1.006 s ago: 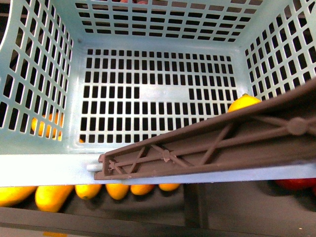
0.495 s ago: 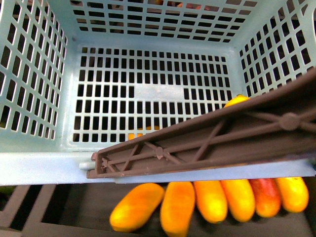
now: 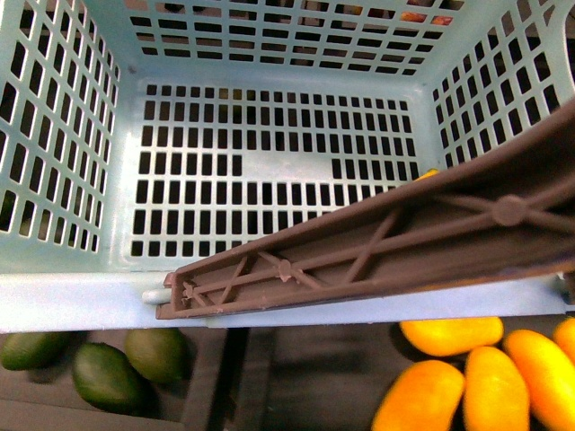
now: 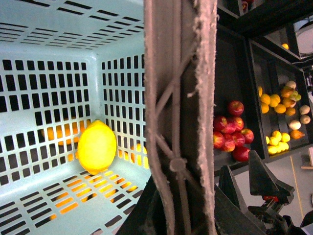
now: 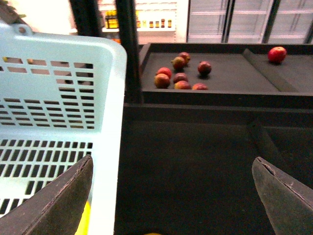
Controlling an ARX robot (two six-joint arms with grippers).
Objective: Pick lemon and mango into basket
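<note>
The turquoise basket fills the front view, its brown handle lying slantwise across the near rim. In the left wrist view the lemon rests inside the basket against a slotted wall. From the front only a sliver of the lemon shows behind the handle. My left gripper is shut on the handle. Several mangoes lie on the dark shelf below the basket's near right corner. My right gripper is open beside the basket's outer wall, nothing between its fingers.
Three dark green oval fruits lie below the basket's near left corner. Red apples and yellow-orange fruit fill bins beside the basket. A dark bin with reddish fruits lies beyond the right gripper, over a dark shelf floor.
The shelf under the basket has slid right in the front view: the mangoes went from bottom left to bottom right, and green fruits came in at left. The lemon is more hidden by the handle.
</note>
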